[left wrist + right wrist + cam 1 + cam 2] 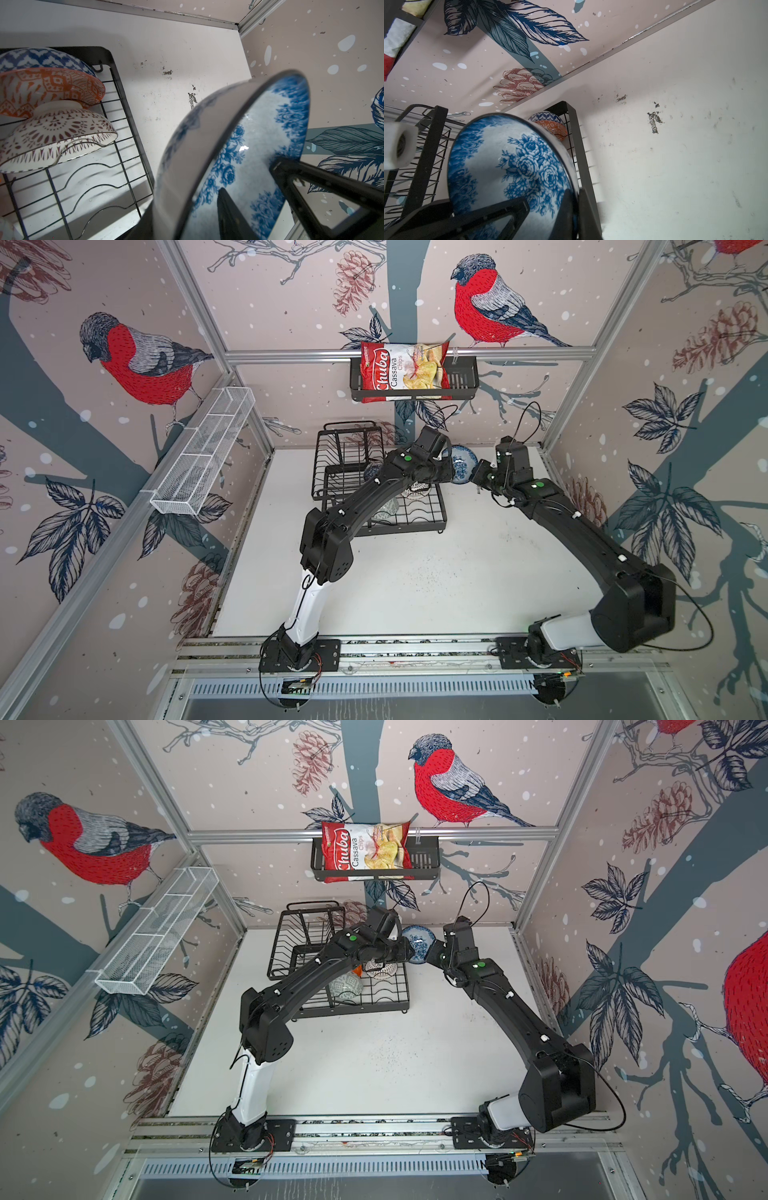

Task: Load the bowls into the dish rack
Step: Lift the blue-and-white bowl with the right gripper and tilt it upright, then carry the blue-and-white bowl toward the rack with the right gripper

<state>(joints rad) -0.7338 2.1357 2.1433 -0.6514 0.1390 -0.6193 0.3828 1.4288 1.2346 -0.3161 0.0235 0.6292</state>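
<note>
The right gripper [552, 199] is clenched on the rim of the blue-flowered bowl [529, 166], the left gripper [187, 199] straddles the opposite rim, whether clamped I cannot tell, the dish rack [104, 54] just beside it

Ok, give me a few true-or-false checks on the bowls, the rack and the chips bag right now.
1. The right gripper has its jaws shut on the rim of the white bowl with blue flowers, held in the air. True.
2. The dark-blue zigzag ceramic bowl lies outside the black wire dish rack. False: it stands in the rack, next to the orange-red patterned bowl.
3. The white bowl with dark lattice pattern stands in the rack beside the orange-red one. True.
4. The red-and-white chips bag lies in the white mesh basket. False: it sits in the black slatted shelf basket on the back wall.
</note>
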